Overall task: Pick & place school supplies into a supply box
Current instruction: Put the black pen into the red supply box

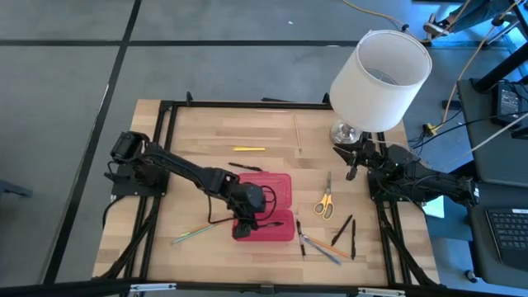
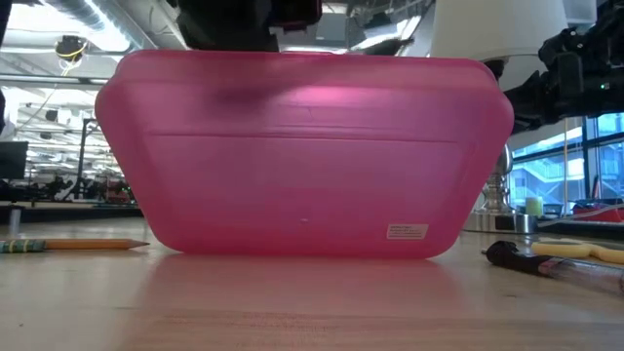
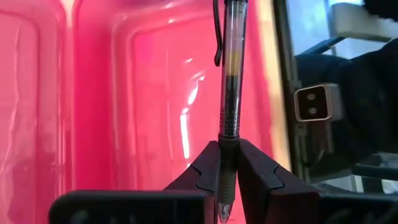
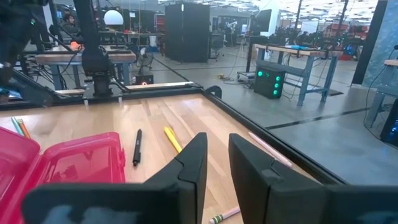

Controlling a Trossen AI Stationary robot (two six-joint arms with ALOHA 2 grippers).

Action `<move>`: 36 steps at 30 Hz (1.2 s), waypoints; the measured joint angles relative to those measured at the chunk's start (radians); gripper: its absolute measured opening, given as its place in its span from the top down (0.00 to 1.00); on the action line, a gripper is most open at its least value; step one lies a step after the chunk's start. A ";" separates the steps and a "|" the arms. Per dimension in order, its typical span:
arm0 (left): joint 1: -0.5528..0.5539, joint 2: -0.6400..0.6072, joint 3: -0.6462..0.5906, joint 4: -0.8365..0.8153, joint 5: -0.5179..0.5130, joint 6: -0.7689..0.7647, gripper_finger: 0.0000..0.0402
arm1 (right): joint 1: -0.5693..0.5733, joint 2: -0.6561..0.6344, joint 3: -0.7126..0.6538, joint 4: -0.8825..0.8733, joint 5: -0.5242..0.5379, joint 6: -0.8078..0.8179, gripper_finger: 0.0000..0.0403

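The left gripper [image 3: 227, 180] clenches a clear pen [image 3: 231, 74] over the open pink pencil case [image 1: 266, 205]; scissors [image 1: 324, 201] lie nearby. The right gripper [image 4: 214, 163], slightly parted, idles beside the lamp [image 1: 378, 70], seemingly empty.

White lampshade [image 1: 380, 79] on a chrome lamp base [image 1: 344, 132] at the table's [image 1: 206, 140] corner

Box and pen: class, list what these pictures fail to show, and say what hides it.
- Box contents: low view, frosted wall blocks them.
- Pen top end: left wrist view, frame edge cuts it.
- Left tool: high view, arm covers its fingers.
- Scissors: low view, frame edge cuts them.
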 joint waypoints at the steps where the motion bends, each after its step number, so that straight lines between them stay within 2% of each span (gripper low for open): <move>1: -0.003 0.006 0.000 -0.002 -0.001 -0.001 0.94 | 0.000 0.000 0.000 0.000 0.000 0.000 0.82; 23: -0.007 0.219 0.000 0.097 0.026 -0.084 0.94 | 0.000 0.000 0.000 0.000 -0.001 0.027 0.82; 29: -0.007 0.246 0.001 0.088 0.022 -0.103 0.94 | 0.000 0.000 0.000 0.000 -0.001 0.027 0.82; 36: 0.001 0.242 0.005 0.007 -0.027 -0.103 0.94 | 0.000 0.000 0.000 0.000 -0.002 0.027 0.82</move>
